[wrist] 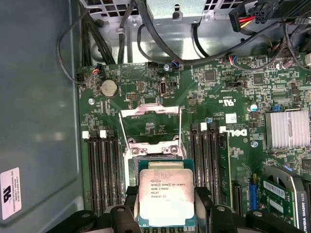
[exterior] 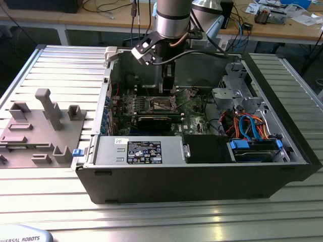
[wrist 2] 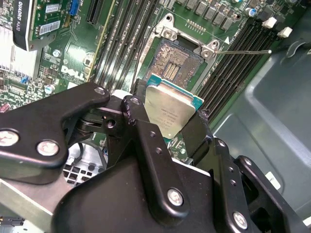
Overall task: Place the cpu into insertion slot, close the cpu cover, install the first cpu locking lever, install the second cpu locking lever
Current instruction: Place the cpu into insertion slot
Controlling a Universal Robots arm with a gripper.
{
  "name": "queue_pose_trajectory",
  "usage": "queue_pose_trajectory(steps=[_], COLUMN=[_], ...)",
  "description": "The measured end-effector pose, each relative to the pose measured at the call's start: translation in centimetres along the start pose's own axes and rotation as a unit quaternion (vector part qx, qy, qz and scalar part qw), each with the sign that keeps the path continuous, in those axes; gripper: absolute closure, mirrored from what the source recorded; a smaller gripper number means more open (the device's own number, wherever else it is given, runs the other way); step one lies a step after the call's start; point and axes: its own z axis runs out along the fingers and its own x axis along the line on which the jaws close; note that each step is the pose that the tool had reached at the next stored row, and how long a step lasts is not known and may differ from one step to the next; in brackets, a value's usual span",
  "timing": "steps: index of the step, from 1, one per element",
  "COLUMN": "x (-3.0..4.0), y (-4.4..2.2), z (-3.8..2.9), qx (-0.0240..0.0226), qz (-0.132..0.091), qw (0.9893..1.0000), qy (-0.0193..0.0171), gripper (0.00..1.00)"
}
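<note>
Cpu [wrist: 165, 194] sits clamped in my pincer [wrist: 165, 208], one black finger on each of two opposite edges. I hold it over the board, apart from the insertion slot and not seated.

In the exterior view a ribbed aluminium bench [exterior: 151, 217] carries one black computer case [exterior: 202, 171], lying open on its side. My arm reaches down through the opening. A grey fixture plate [exterior: 40, 126] lies on the exterior view's left, clear of the case.

Inside lies one green motherboard [wrist: 214, 97], with a flat grey case wall [wrist: 39, 121] close along one edge. Long black memory slots [wrist: 102, 170] flank the socket on both sides, so my fingers [wrist 2: 146, 141] have little room there.

One finned silvery heat sink [wrist: 287, 128] stands well off.

The cpu cover [wrist: 150, 110], a thin silvery frame with a square window, is tipped up beyond the socket. The insertion slot [wrist 2: 177, 60] lies bare, dark and square with a metal rim.

One thin wire rod [wrist 2: 243, 51] juts out beside it, probably a locking lever.

The chip's top is matt silver, its border green.

One coin cell [wrist: 108, 88] sits beyond the cover.
</note>
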Motion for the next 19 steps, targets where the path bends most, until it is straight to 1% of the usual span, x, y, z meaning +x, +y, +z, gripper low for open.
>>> queue_pose_trajectory(steps=[14,15,19], x=[0.06,0.55,0.56], y=[-0.01,-0.04,-0.05], z=[0.2,0.26,0.45], qx=[-0.0001,0.0,0.0], qz=[-0.001,-0.001,-0.001], qw=[1.0,1.0,1.0], qy=[0.0001,0.0,0.0], gripper=[0.46,0.46,0.46])
